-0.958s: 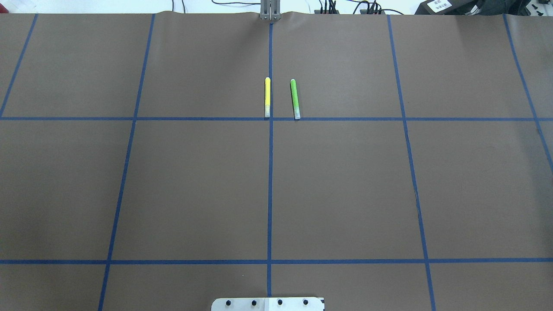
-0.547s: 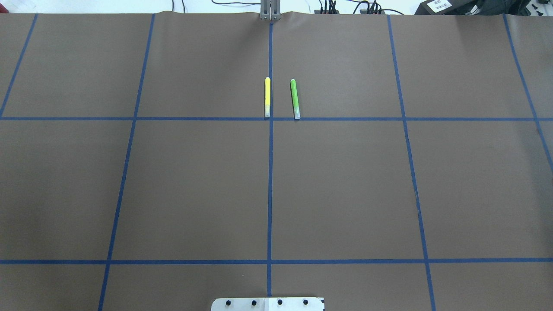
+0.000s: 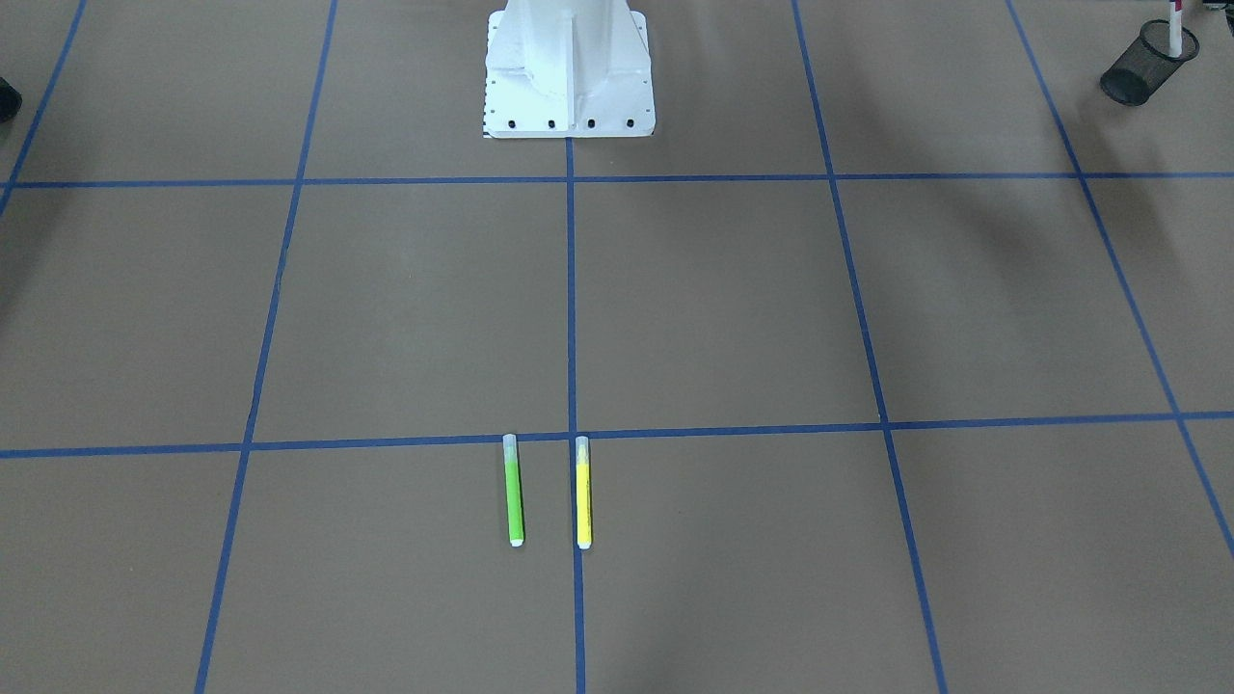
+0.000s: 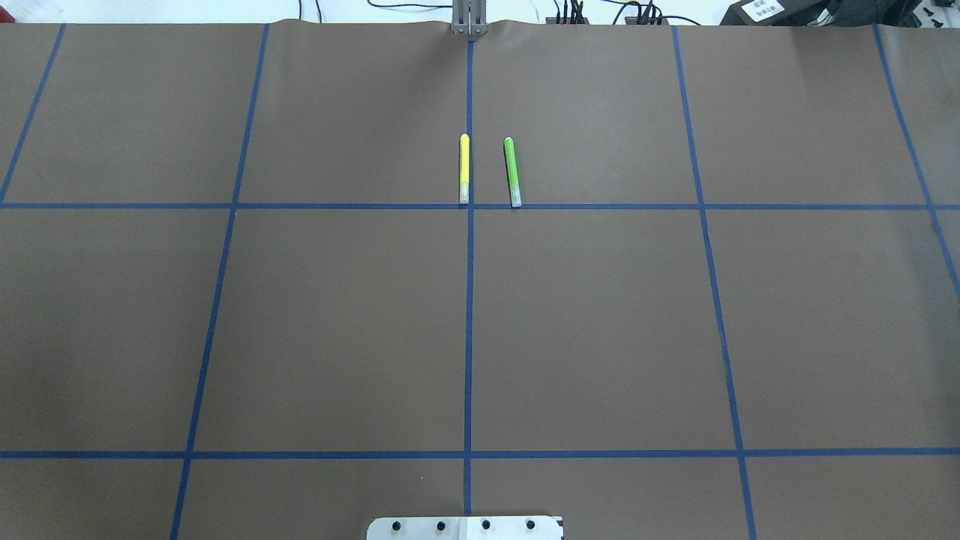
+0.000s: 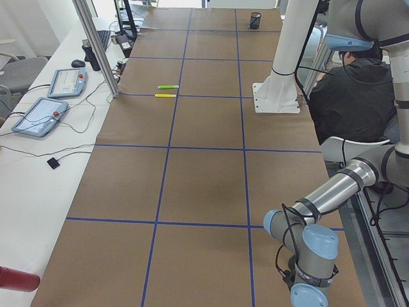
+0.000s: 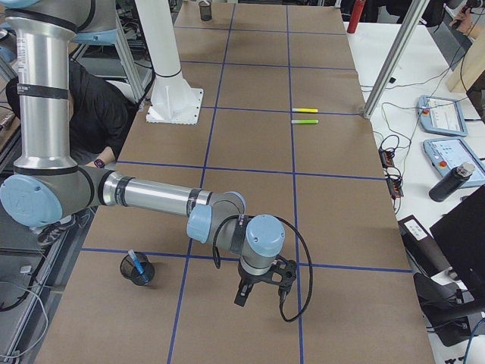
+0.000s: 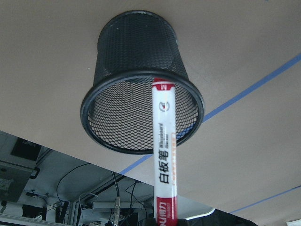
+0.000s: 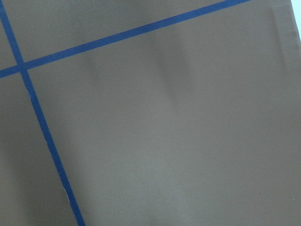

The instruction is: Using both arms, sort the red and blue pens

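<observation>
**Red marker at the left cup, blue marker in the right cup**

On the robot's left, the left tool (image 7: 162,222) is clamped on the near red end of the white-barrelled marker (image 7: 163,155), though its fingers barely show at the bottom edge of the wrist view. The marker's other red end sits at the mouth of a black mesh cup (image 7: 117,52) standing on the brown worktop (image 4: 600,337).

On the robot's right, the blue marker (image 6: 134,260) leans inside a second mesh cup (image 6: 144,279). The right tool (image 6: 261,294) hangs near that cup, above the worktop, pointing down. I cannot tell whether its fingers are apart or together.

Farther out, by the centre tape line, a yellow marker (image 4: 464,169) and a green marker (image 4: 512,171) lie side by side, apart and nearly parallel. Cables (image 4: 390,6) run past the far edge.
</observation>
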Motion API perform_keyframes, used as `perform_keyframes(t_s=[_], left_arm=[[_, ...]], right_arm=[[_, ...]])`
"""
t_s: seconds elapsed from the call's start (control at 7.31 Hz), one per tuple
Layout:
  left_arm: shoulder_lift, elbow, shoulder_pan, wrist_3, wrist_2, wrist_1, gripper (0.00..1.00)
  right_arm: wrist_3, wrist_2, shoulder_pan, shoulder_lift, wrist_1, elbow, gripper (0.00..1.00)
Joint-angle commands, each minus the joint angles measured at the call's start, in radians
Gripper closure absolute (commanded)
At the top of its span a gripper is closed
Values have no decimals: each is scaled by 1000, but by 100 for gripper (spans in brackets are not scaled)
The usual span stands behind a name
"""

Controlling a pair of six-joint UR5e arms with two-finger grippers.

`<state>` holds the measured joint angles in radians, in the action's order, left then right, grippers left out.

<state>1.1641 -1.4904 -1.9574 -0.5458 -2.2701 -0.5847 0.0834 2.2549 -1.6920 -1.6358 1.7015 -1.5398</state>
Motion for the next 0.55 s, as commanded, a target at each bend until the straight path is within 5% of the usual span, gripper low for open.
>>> perform_keyframes(t_s=[0.0,0.14,0.41], left_arm=[[-1,7,0,0,-2,0,9],[2,6,0,0,-2,0,1],[37,-8,0,-6,-2,-4,1]], right_arm=[[-1,0,0,-1,1,0,0],[1,0,0,-1,1,0,0],[1,0,0,4,0,-3,0]])
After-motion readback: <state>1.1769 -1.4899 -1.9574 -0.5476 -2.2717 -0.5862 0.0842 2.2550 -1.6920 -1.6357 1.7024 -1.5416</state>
